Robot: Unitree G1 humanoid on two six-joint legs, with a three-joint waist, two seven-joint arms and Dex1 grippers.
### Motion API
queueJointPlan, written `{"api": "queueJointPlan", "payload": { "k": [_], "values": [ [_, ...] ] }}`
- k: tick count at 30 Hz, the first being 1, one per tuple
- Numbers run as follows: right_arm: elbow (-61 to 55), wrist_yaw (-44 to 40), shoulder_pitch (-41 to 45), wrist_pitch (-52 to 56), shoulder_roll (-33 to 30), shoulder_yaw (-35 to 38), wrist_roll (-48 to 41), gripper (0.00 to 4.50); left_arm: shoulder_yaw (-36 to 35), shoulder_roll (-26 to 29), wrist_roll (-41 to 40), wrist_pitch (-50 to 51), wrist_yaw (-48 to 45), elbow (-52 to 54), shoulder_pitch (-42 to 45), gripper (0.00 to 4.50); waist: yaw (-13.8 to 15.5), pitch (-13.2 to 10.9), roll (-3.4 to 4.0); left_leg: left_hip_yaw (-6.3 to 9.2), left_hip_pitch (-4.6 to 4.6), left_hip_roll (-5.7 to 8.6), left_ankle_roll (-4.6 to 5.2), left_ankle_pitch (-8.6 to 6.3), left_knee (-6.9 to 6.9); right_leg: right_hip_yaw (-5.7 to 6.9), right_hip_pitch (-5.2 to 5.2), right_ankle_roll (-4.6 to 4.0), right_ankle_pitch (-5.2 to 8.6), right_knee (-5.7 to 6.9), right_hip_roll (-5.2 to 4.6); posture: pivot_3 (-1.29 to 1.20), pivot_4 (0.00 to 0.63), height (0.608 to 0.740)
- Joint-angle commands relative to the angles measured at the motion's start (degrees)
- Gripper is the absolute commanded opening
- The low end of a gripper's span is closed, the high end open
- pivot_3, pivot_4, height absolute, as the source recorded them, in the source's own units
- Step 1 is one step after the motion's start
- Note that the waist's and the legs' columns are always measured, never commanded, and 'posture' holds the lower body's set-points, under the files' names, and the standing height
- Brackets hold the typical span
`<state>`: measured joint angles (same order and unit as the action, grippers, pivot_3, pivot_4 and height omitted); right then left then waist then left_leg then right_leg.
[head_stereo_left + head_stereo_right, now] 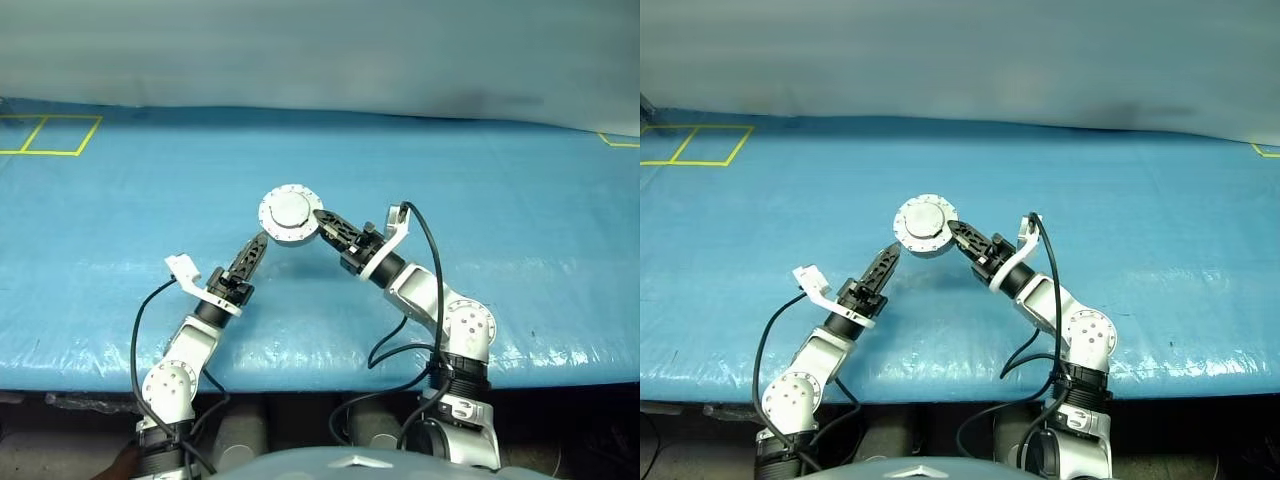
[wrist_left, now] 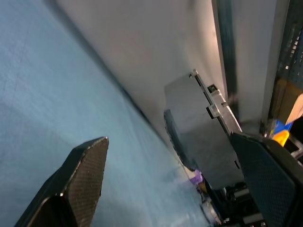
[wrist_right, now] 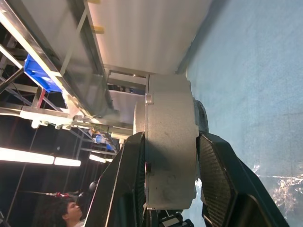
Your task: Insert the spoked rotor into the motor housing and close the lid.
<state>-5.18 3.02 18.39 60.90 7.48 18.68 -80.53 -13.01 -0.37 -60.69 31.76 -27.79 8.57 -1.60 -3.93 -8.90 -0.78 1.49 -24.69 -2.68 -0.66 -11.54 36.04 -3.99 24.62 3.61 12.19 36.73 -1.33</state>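
My right gripper [image 1: 322,222] is shut on the motor housing [image 3: 170,142], held above the blue table with one finger on each flat side. The lid [image 1: 290,212] lies closed on the housing, its plain light-grey face with the raised centre turned toward the head camera. My left gripper [image 1: 254,252] is open just below and left of the housing, apart from it. In the left wrist view the housing [image 2: 199,127] shows edge-on beyond the spread fingers [image 2: 80,184]. The spoked rotor is hidden.
The table carries a blue sheet [image 1: 480,200] with a wrinkled front edge. Yellow tape squares [image 1: 50,135] mark the far left corner, and a yellow line [image 1: 620,141] marks the far right. A person's head [image 3: 68,210] shows in the right wrist view.
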Motion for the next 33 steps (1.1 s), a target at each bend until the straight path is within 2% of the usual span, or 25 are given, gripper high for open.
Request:
{"api": "queueJointPlan", "payload": {
  "k": [1,18,21,24,30,33],
  "values": [
    [-3.7,-0.5,-0.7,-0.3,0.9,-3.4,-4.2,1.37,1.1,-1.0,-2.9,1.6,-2.1,0.1,1.6,4.48,0.0,0.0,0.00,0.01,0.00,0.00,0.00,0.00,0.00,0.00,0.00,0.00,0.00,0.00,0.00,0.00,0.150,0.740],
    [-4.6,0.3,-1.8,-2.8,-1.6,-8.2,-6.3,1.37,0.8,-3.0,-4.3,1.7,-4.4,-2.4,4.6,4.48,0.1,0.0,-0.01,0.04,0.00,0.01,0.01,0.00,0.06,0.00,-0.04,0.00,0.00,0.01,0.01,0.00,0.150,0.740],
    [-4.5,0.4,-1.7,-2.9,-1.8,-8.6,-6.6,1.37,1.4,-3.3,-3.3,0.9,-5.7,-2.4,4.6,3.92,0.1,0.0,-0.01,0.04,0.00,0.02,0.01,0.00,0.07,0.00,-0.04,0.00,0.00,0.01,0.02,0.00,0.150,0.740],
    [-4.4,0.5,-1.6,-3.2,-2.1,-9.0,-6.8,1.37,1.5,-3.6,-3.6,0.8,-6.2,-2.4,4.3,2.97,0.1,0.0,-0.01,0.06,-0.01,0.01,0.01,0.00,0.06,0.00,-0.04,0.00,0.00,0.01,0.03,0.00,0.150,0.740],
    [-4.6,-0.2,-1.5,-4.1,-2.7,-9.9,-5.8,1.37,1.4,-3.5,-5.1,2.1,-4.2,-3.0,4.3,2.83,0.1,0.0,-0.01,0.06,-0.01,0.01,0.01,0.01,0.08,0.00,-0.05,0.00,0.00,0.02,0.03,0.00,0.150,0.740],
    [-5.0,-2.0,-1.4,-5.3,-3.5,-10.7,-2.5,1.37,1.4,-3.6,-4.8,1.7,-3.7,-3.3,4.6,2.83,0.2,0.0,-0.01,0.06,-0.01,0.01,0.01,0.01,0.09,0.00,-0.05,0.00,-0.01,0.02,0.03,0.00,0.150,0.740]
  ]
}}
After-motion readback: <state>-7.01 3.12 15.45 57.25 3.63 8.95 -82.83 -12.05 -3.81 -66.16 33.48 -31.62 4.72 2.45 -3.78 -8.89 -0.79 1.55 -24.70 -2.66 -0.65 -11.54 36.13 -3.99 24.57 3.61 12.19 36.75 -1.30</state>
